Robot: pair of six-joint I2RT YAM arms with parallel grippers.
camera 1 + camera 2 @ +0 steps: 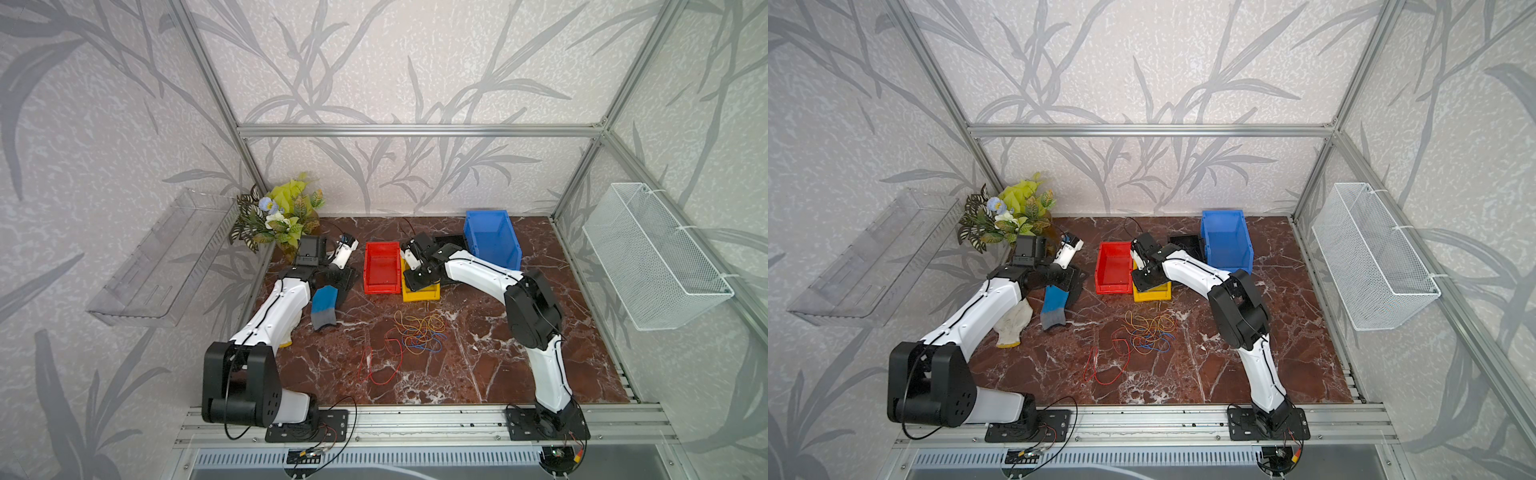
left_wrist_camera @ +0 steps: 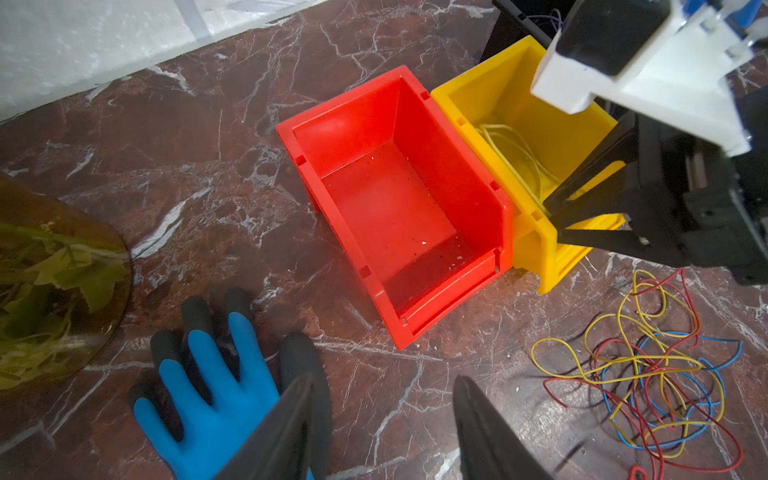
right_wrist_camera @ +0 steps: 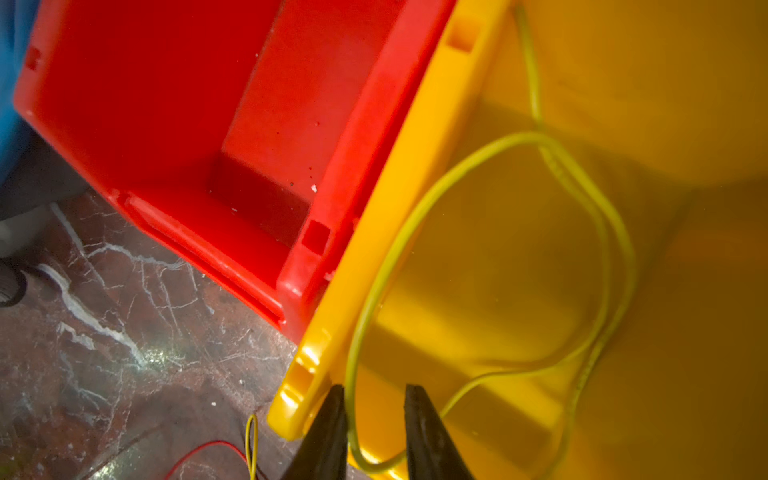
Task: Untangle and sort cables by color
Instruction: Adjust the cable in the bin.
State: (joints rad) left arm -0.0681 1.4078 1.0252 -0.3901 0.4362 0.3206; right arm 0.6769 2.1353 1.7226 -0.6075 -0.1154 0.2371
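The left arm [image 1: 272, 311] stretches forward, the left tool [image 2: 383, 377] held with jaws half open. The right arm [image 1: 482, 270] bends at the elbow and reaches inward, the right tool [image 3: 375, 387] pointing down, jaws slightly parted.

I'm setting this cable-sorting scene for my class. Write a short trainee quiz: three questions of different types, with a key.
1. True or false: the red bin holds a cable.
2. The right gripper hangs over which bin? A red, B yellow, C blue.
3. Name three cable colours in the tangle of cables on the table.
Key: 1 false, no cable in it. 2 B, the yellow bin. 3 red, yellow, blue.
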